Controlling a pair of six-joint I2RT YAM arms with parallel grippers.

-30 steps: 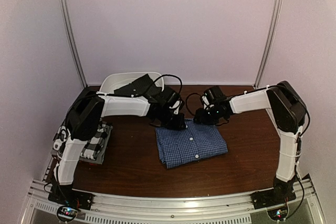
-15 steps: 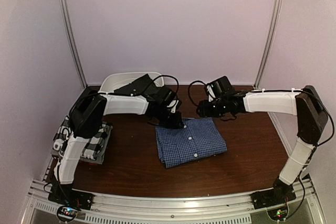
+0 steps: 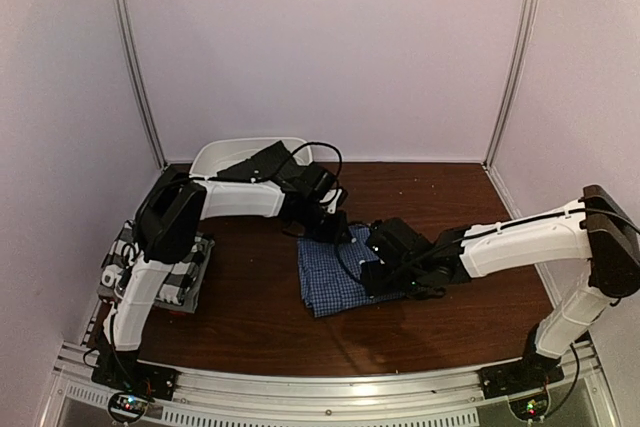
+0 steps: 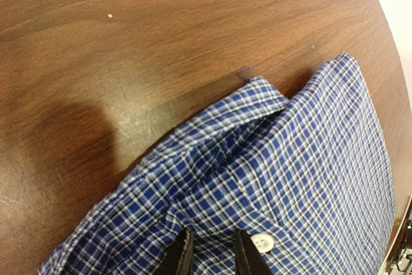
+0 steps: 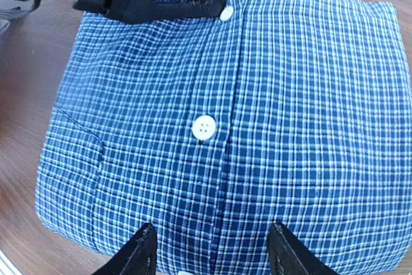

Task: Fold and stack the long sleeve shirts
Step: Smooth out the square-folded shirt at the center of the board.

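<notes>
The blue-and-white check shirt [image 3: 330, 282] lies folded at the table's middle, button placket up; it also shows in the right wrist view [image 5: 257, 114] and the left wrist view [image 4: 309, 178]. My left gripper [image 3: 335, 231] rests on its far edge by the collar, its jaws nearly together with cloth between them [image 4: 212, 256]. It also shows at the top of the right wrist view [image 5: 193, 1]. My right gripper [image 3: 385, 269] hangs low over the shirt's middle, wide open and empty [image 5: 215, 252]. The black-and-white plaid shirt [image 3: 185, 265] lies folded at the left edge.
A white oval basin [image 3: 225, 154] stands at the back left, behind my left arm. The plaid shirt sits on a grey folded layer [image 3: 165, 299] at the table's left edge. Bare brown tabletop [image 3: 250, 317] lies in front of the blue shirt.
My right arm has swung from beyond the shirt's far right corner to low over the shirt's middle. My left gripper has stayed at the collar edge.
</notes>
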